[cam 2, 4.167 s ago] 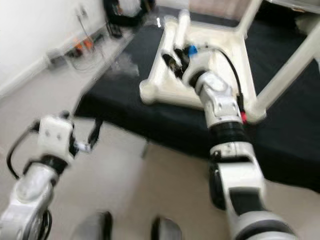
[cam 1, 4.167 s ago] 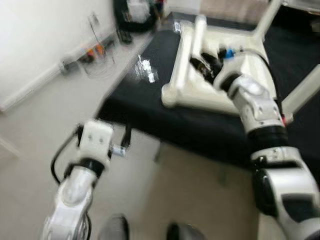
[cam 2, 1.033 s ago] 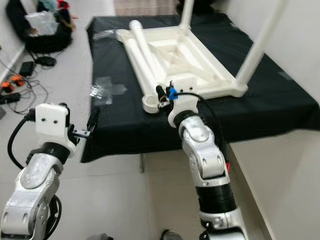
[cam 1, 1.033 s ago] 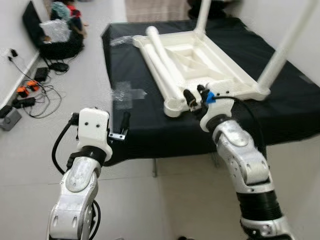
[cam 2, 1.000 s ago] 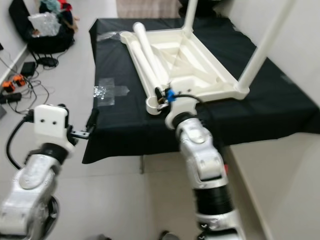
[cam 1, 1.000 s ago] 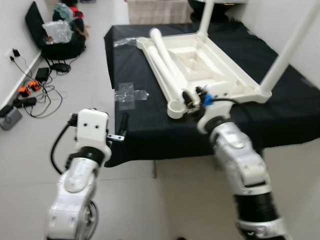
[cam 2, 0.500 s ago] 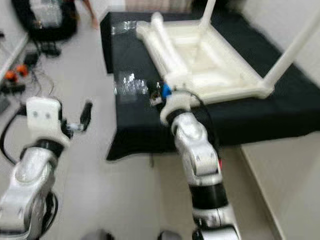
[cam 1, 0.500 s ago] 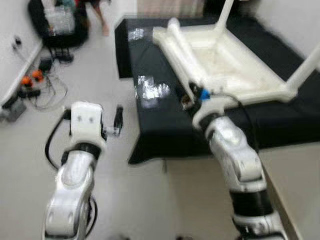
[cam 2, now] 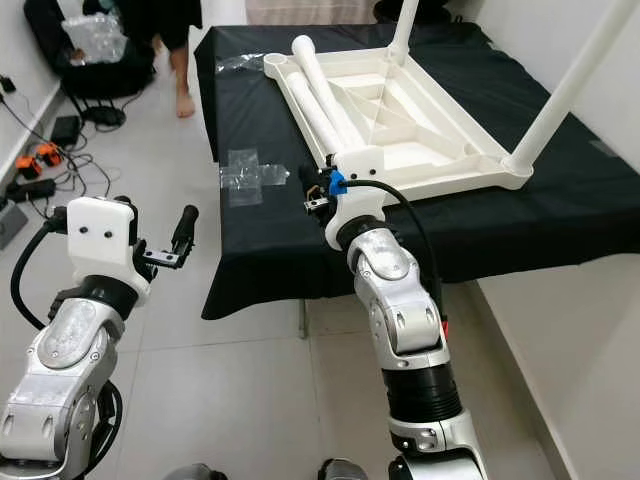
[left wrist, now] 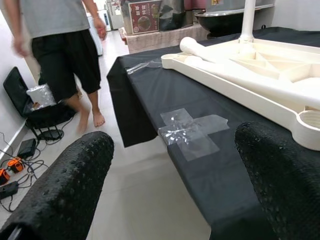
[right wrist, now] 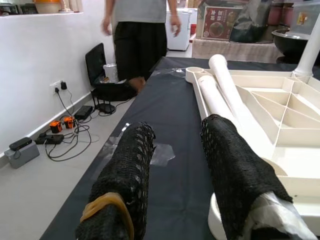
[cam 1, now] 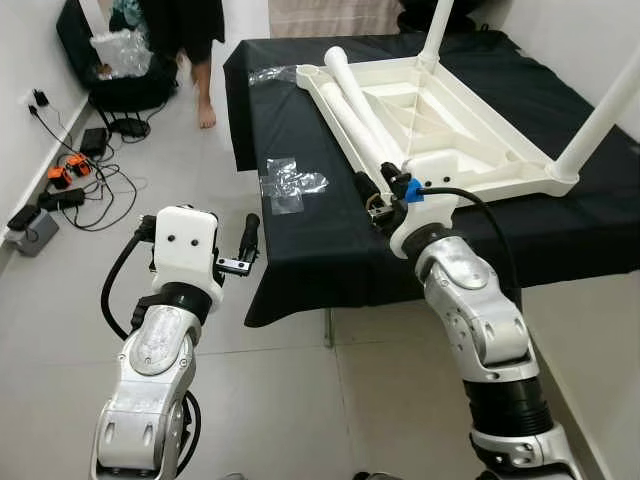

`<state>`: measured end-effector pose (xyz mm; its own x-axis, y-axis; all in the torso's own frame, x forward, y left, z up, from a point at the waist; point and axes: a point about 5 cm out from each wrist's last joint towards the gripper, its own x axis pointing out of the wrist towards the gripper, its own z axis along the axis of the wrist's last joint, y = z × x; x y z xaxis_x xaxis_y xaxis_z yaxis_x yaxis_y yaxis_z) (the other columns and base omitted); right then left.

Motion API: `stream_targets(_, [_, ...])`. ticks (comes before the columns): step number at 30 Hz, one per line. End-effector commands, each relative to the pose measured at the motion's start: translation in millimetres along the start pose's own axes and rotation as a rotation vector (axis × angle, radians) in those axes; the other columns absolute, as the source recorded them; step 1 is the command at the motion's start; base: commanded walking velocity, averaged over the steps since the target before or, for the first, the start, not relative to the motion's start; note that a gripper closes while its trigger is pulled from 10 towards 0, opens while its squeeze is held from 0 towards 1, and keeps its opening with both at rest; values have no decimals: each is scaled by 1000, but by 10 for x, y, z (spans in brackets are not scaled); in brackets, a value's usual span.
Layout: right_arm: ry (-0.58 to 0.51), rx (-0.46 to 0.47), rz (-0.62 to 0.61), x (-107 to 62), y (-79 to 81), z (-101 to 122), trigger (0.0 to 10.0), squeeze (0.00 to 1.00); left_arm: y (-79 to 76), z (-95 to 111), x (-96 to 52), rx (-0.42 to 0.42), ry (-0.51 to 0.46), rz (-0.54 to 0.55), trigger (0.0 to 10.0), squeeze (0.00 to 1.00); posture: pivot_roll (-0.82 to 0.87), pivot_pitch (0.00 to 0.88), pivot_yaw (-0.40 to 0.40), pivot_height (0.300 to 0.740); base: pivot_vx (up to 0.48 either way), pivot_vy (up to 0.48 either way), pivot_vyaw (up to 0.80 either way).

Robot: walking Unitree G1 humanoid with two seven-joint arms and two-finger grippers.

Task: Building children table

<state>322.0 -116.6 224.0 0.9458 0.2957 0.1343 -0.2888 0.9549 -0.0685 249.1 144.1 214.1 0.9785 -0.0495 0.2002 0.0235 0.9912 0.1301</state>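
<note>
The white children's table (cam 1: 470, 130) lies upside down on a black-covered surface (cam 1: 300, 235). Two legs stand upright on it, one at the far side (cam 1: 437, 30) and one at the right corner (cam 1: 600, 110). Two loose white legs (cam 1: 360, 100) lie along its left edge. My right gripper (cam 1: 368, 195) hovers open by the table's near left corner, with nothing between its fingers (right wrist: 125, 170). My left gripper (cam 1: 248, 240) is held open over the floor, left of the cloth's edge. In the left wrist view, its fingers (left wrist: 65, 185) are wide apart and empty.
Clear plastic wrap (cam 1: 290, 182) lies on the cloth left of the table. A person (left wrist: 65, 45) stands on the floor at the far left beside a black bag (cam 1: 125, 85). Cables and plugs (cam 1: 60, 180) run along the left wall. A white wall borders the right.
The whole picture has swung and sharpened, so the camera moved. My right gripper now sits slightly left of the table's near corner. A person has come into view at the far left.
</note>
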Motion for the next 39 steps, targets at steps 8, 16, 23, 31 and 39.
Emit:
stream_targets(8, [-4,-1,1,-5,1,-1,10000,0,5,1,10,15,1,-7,10000,0,23,115,-61,740,346,0,0])
stream_targets(16, [-10,-9,3,15,7,27,10000,0,19,4,9,-2,5,6,10000,0,23,118,-62,740,277,0,0])
stream_targets(23, [-11,-10,5,26,12,35,10000,0,16,-2,4,-10,9,6,10000,0,24,120,-64,740,0,0,0])
stream_targets(31, [7,9,35,4,113,-27,10000,0,-33,-21,-34,-34,18,-10,10000,0,24,120,-68,740,0,0,0])
stream_targets(39, [16,21,60,-12,171,-53,10000,0,-68,-24,-54,-63,18,-35,10000,0,26,119,-71,740,0,0,0])
